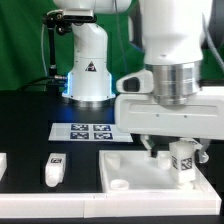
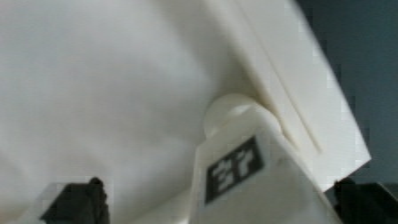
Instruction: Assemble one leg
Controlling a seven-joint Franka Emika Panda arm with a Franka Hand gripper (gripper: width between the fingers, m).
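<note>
A leg (image 1: pixel 183 160), a stubby white peg with a black-and-white tag, stands upright at the corner of the large white square panel (image 1: pixel 128 172) on the exterior view's right. My gripper (image 1: pixel 177 152) hangs over it, open, with one finger on each side. In the wrist view the leg (image 2: pixel 246 168) sits between the dark fingertips (image 2: pixel 75 200), nearer one finger than the other, on the white panel (image 2: pixel 125 90) close to its edge. A second leg (image 1: pixel 53 169) lies on the black table at the exterior view's left.
The marker board (image 1: pixel 88 131) lies on the table behind the panel. Another white part (image 1: pixel 3 165) shows at the exterior view's left edge. The arm's white base (image 1: pixel 88 65) stands at the back. The panel has a round hole (image 1: pixel 118 183) near its front left corner.
</note>
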